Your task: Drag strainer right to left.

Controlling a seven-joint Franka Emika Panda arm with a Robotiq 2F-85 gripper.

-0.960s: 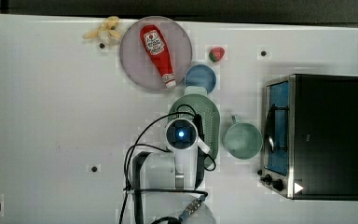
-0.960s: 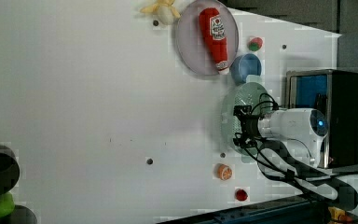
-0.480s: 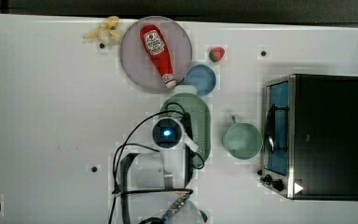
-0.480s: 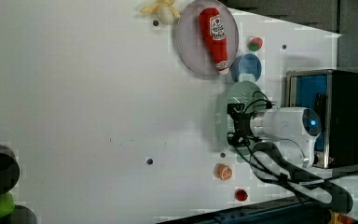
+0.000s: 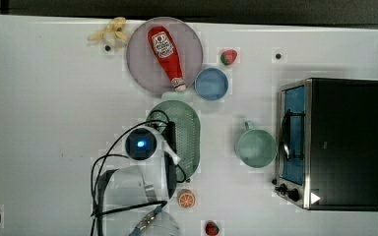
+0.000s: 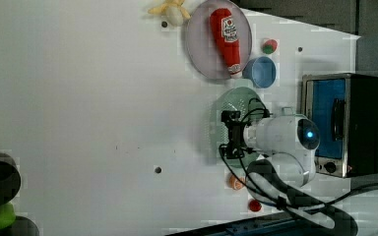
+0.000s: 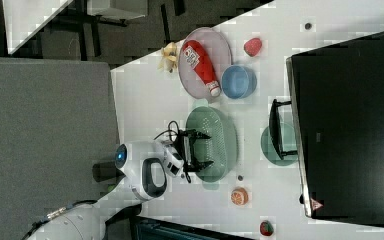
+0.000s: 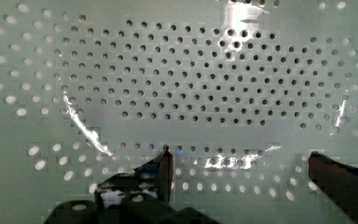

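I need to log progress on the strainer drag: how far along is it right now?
Done: the hand is down inside the pale mint-green perforated plastic strainer, fingers spread apart. In hand: the drag itself; in the top view the strainer sits just below the grey round plate, well clear of the round mint-green mug. Left: the open white table on the top view's left lies ahead.

One strainer [image 5: 187,137], one mug [image 5: 256,147], one blue bowl [image 5: 211,84], one plate [image 5: 142,64], one ketchup bottle [image 5: 166,55], two strawberries [image 5: 228,56], one oven [image 5: 339,143]
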